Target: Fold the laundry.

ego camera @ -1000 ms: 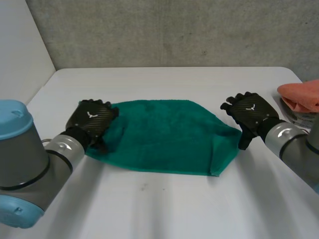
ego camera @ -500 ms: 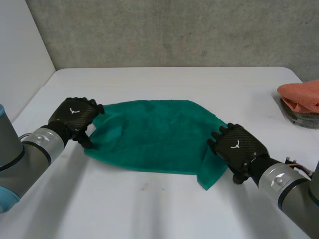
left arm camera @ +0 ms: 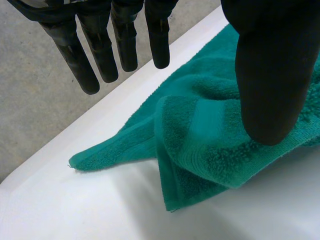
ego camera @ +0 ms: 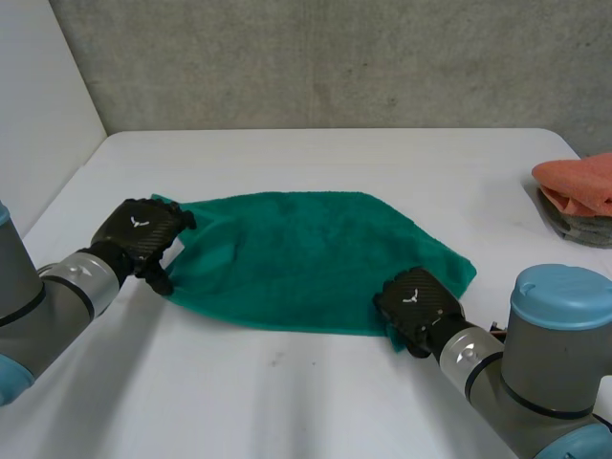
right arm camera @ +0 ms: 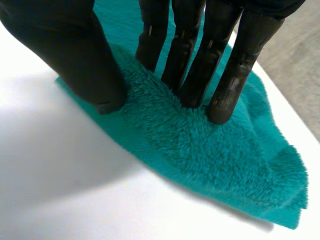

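Green towel (ego camera: 306,263) laid flat on the white table (ego camera: 287,402), its long axis running from hand to hand.
The left hand (ego camera: 143,232) is held at the towel's left end, fingers straight and apart from the thumb, nothing gripped. The right hand (ego camera: 416,304) is pressed on the towel's near right corner with straight fingers and thumb, no pinch made. Each end is judged nearest its own hand.

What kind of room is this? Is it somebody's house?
Probably not a house; it looks more like a robot lab or test room. The wall is bare grey concrete, the white table is plain, and robot arms reach to a green towel on it.
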You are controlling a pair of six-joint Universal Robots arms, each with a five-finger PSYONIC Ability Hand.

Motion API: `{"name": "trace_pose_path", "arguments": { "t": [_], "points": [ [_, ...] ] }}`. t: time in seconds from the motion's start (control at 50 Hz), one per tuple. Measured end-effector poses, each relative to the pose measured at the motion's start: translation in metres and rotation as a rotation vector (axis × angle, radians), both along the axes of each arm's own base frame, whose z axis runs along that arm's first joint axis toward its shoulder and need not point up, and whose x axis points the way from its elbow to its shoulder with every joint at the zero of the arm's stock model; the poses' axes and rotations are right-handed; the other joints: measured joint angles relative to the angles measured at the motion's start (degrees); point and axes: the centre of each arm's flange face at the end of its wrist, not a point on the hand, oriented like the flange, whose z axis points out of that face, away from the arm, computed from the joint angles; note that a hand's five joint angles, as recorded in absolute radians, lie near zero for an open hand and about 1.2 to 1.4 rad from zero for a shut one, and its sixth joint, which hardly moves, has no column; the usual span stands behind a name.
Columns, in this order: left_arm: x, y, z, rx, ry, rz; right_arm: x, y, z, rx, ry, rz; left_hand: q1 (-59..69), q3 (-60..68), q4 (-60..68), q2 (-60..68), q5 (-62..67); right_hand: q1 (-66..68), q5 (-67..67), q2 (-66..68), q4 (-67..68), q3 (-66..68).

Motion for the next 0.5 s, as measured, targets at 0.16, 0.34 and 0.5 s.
{"name": "trace_pose_path", "arguments": {
  "t": [0.16, 0.34, 0.5],
  "points": [
    [-0.004, 0.005, -0.002, 0.011, -0.001, -0.013, -0.004, -0.008, 0.017, -0.094, -0.031, -0.038, 0.0, 0.0, 0.0, 0.0, 0.0, 5.8, 8.6, 8.4, 9.2, 8.9],
    [-0.006, 0.011, -0.005, 0.029, -0.008, -0.042, -0.034, -0.033, 0.048, -0.170, -0.056, -0.155, 0.0, 0.0, 0.0, 0.0, 0.0, 5.8, 8.6, 8.4, 9.2, 8.9],
    [-0.006, 0.016, -0.009, 0.053, -0.053, -0.117, -0.070, -0.055, 0.053, -0.130, -0.034, -0.266, 0.1, 0.1, 0.1, 0.1, 0.4, 5.8, 8.6, 8.4, 9.2, 8.9]
  ]
}}
